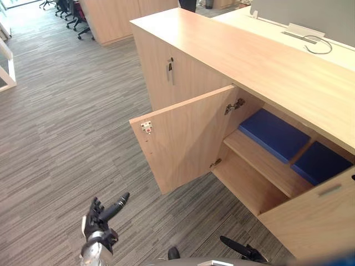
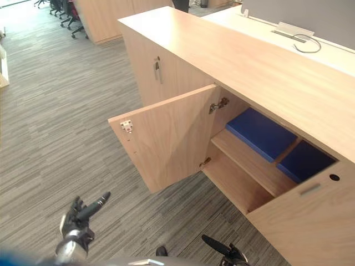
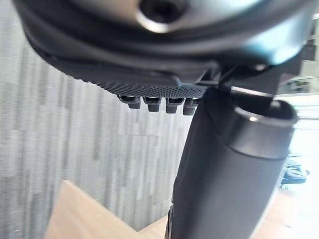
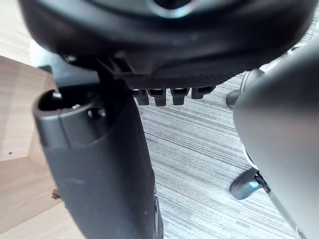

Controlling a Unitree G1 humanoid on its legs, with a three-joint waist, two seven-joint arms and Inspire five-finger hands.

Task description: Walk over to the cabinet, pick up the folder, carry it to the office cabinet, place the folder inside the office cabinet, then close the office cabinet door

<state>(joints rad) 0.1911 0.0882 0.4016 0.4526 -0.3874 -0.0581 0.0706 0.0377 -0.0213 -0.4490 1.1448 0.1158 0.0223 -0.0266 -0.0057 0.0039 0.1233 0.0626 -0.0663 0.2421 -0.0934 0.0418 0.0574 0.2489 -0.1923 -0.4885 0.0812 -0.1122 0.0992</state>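
The light wood office cabinet (image 1: 249,55) stands with one door swung open towards the left, another (image 1: 316,221) at the lower right shut. On its upper shelf (image 1: 266,163) lie two flat blue folders, side by side with a narrow gap between them. My left hand (image 1: 100,219) hangs low at the lower left, over the carpet and short of the left door, fingers relaxed and holding nothing. My right hand (image 1: 244,250) shows at the bottom edge below the open compartment, also empty.
Keys hang in the lock (image 1: 170,66) of the closed door further left. Behind the cabinet is a white desk with a cable (image 1: 319,44) and a grey partition. Office chairs (image 1: 75,14) and another wood cabinet (image 1: 116,16) stand far back. Grey striped carpet (image 1: 66,122) spreads to the left.
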